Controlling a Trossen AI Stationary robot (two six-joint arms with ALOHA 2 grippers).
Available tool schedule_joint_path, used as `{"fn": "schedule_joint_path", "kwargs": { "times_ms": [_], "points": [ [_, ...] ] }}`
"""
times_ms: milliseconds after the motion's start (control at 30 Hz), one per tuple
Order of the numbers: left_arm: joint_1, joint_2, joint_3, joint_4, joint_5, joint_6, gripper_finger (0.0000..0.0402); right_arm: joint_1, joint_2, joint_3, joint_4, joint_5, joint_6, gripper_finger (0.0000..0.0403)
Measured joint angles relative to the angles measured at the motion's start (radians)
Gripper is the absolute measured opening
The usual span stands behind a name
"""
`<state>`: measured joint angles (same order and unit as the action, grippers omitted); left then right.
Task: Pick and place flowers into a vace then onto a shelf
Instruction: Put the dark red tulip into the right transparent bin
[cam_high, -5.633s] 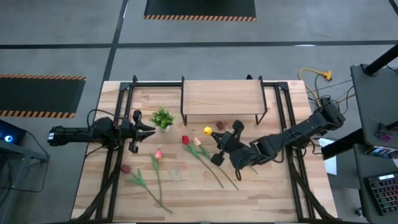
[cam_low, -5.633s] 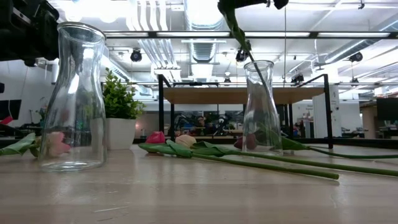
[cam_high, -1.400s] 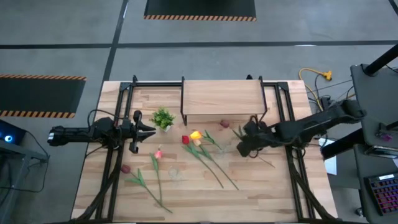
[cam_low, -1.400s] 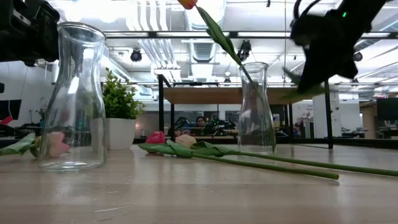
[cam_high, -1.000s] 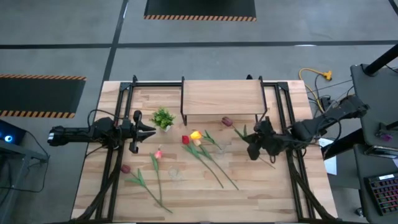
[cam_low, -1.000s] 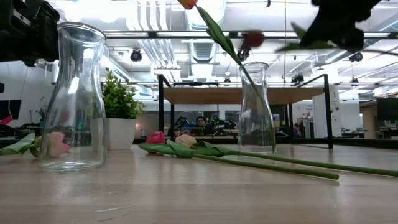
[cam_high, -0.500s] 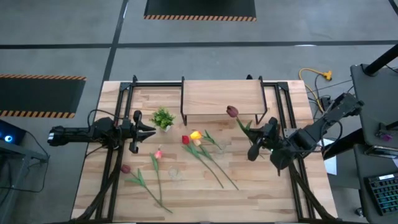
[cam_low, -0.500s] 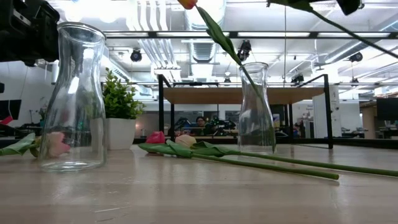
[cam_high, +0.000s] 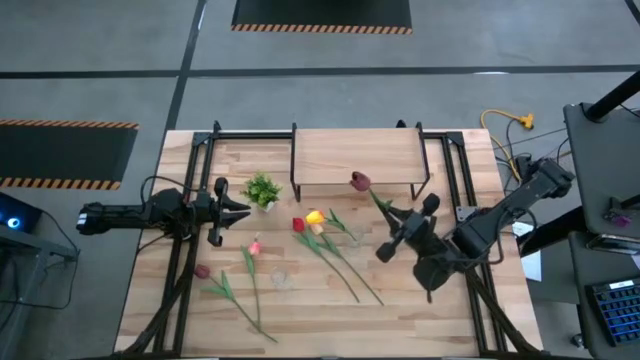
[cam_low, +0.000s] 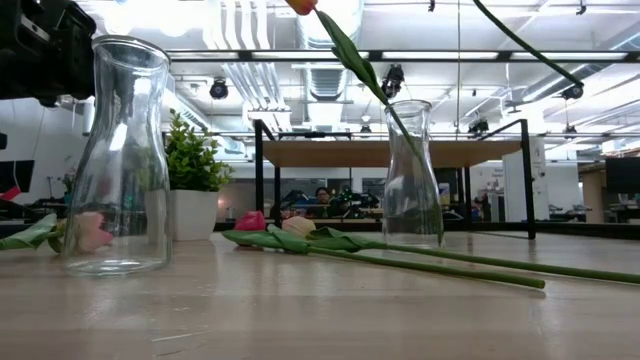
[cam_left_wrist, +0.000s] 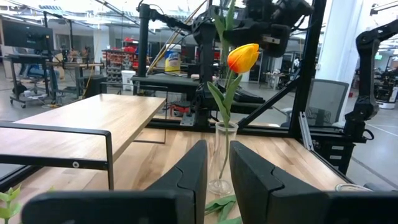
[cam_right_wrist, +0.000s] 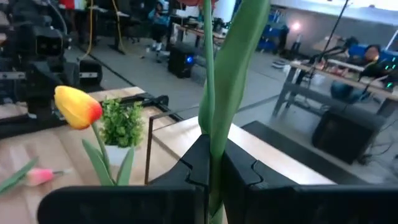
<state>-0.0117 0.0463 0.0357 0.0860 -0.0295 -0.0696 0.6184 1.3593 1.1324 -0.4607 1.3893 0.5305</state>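
My right gripper (cam_high: 397, 230) hangs over the table's right half, shut on a dark maroon tulip (cam_high: 359, 181). Its stem (cam_low: 525, 42) crosses the low view's top. A clear vase (cam_low: 414, 175) to the left of that gripper holds a yellow tulip (cam_high: 314, 217). The other flowers lie flat on the table: red (cam_high: 298, 225), peach (cam_high: 318, 229), pink (cam_high: 255, 246) and another red one (cam_high: 202, 271). The shelf (cam_high: 355, 155) stands at the far edge. My left gripper (cam_high: 243, 207) waits at the left, with a narrow gap between its fingers and nothing in it. My right gripper pinches the maroon tulip's stem (cam_right_wrist: 210, 140) between its two fingers, beside a long leaf (cam_right_wrist: 239, 56). The fingers come roughly level from the table's right and lie across the stem. The flower is clear of the table and tilted, its head high toward the shelf.
A second, empty vase (cam_low: 120, 160) stands near the front, left of centre. A small potted plant (cam_high: 262, 190) sits beside the shelf's left leg. Long stems (cam_high: 345, 265) lie across the table's middle. Black frame rails (cam_high: 460, 180) run along both sides.
My right gripper has risen and gone toward the table's right, away from the vase with the yellow tulip, while rolling its wrist. The maroon tulip has gone up with it, tipping so that its head has swung up out of the low view.
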Motion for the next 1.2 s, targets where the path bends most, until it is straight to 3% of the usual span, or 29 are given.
{"fn": "schedule_joint_path", "kwargs": {
  "times_ms": [100, 267, 367, 600, 767, 967, 1200],
  "points": [
    [0.000, 0.000, 0.000, 0.000, 0.000, 0.000, 0.0051, -0.011, 0.043, 0.050, 0.001, -0.076, -0.053, 0.0013],
    [0.000, 0.000, 0.000, 0.000, 0.000, 0.000, 0.0051, -0.041, 0.074, 0.128, 0.036, -0.373, -0.165, 0.0013],
    [0.000, 0.000, 0.000, 0.000, 0.000, 0.000, 0.0051, -0.044, 0.085, 0.133, 0.157, -0.407, -0.295, 0.0013],
    [0.000, 0.000, 0.000, 0.000, 0.000, 0.000, 0.0051, -0.052, 0.084, -0.004, 0.748, -0.473, -0.702, 0.0013],
    [0.000, 0.000, 0.000, 0.000, 0.000, 0.000, 0.0051, -0.091, 0.081, -0.152, 1.146, -0.497, -0.872, 0.0013],
    [0.000, 0.000, 0.000, 0.000, 0.000, 0.000, 0.0051, -0.162, 0.081, -0.299, 1.468, -0.664, -0.872, 0.0013],
    [0.000, 0.000, 0.000, 0.000, 0.000, 0.000, 0.0051, -0.224, 0.081, -0.370, 1.513, -0.744, -0.751, 0.0013]
  ]
}}
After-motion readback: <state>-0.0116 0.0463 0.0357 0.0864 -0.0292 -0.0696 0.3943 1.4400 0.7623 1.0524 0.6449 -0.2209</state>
